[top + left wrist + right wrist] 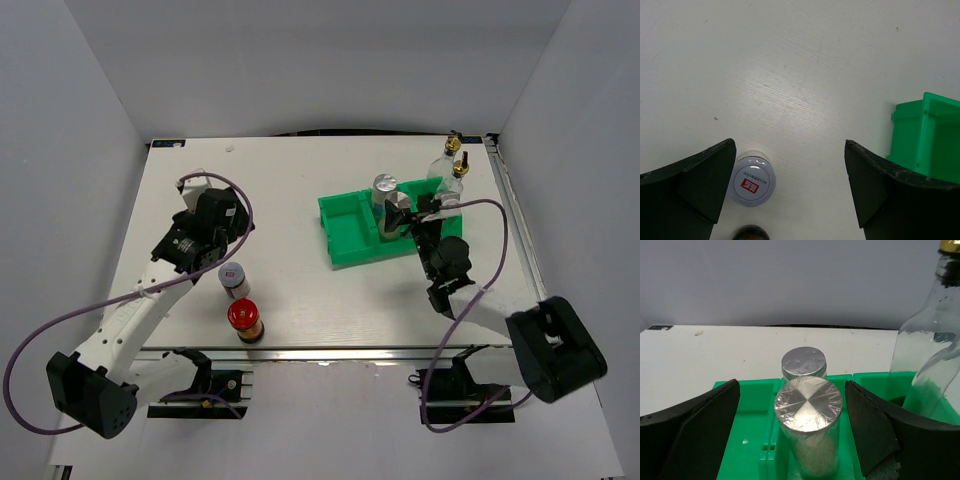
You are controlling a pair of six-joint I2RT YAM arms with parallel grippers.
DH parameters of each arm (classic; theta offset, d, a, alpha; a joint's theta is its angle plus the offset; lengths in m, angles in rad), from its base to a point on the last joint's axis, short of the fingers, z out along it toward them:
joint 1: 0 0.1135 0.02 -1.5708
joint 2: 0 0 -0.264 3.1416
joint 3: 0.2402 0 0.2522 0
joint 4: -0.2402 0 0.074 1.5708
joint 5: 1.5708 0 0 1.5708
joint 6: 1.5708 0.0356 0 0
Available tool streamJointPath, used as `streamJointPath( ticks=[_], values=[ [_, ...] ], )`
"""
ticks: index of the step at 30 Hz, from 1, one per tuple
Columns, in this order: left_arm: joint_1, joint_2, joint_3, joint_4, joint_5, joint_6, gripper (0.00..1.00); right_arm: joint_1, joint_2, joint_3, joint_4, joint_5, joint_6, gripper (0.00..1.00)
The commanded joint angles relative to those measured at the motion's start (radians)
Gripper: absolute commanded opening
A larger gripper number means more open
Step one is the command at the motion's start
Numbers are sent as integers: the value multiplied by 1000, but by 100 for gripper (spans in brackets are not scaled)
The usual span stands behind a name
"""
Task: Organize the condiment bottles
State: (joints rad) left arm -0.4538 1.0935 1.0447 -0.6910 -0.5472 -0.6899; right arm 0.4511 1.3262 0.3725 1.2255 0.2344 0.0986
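Note:
In the top view a small jar with a red-marked lid (233,277) and a dark red-capped bottle (245,319) stand on the table at front left. My left gripper (212,242) hovers open just behind them. In the left wrist view (789,141) the jar (751,181) sits by the left finger. Two silver-lidded shakers (385,187) stand in the green tray (350,235). My right gripper (402,215) is open around the nearer shaker (809,425), not touching it. The farther shaker (804,362) stands behind. Two tall glass bottles (452,152) (459,175) stand at the tray's right end.
The tray's left compartment (747,440) holds nothing. One glass bottle (927,350) stands close to my right finger. The tray's corner (930,132) lies right of my left gripper. Grey walls enclose the table on three sides.

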Motion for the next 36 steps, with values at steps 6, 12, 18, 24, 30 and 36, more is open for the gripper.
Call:
streamJointPath(
  ticks=[6,12,18,24,30,36],
  values=[
    [6,-18,-49,-31,-85,-25,98,121,-338,95,-711,193,160,89],
    [30,-1,-55,-22,-76,-31,98,378,-414,261,-1138,-90,-20,89],
    [81,-49,-80,-21,-37,-7,98,702,-265,388,-1175,-342,-279,90],
    [92,-84,-110,-11,9,-10,98,851,-32,519,-1097,-391,-309,89],
    [96,-87,-106,-50,18,-10,98,905,132,598,-943,-274,-237,89],
    [98,-103,-87,-68,9,-3,98,914,280,689,-862,-290,-189,89]
  ],
)
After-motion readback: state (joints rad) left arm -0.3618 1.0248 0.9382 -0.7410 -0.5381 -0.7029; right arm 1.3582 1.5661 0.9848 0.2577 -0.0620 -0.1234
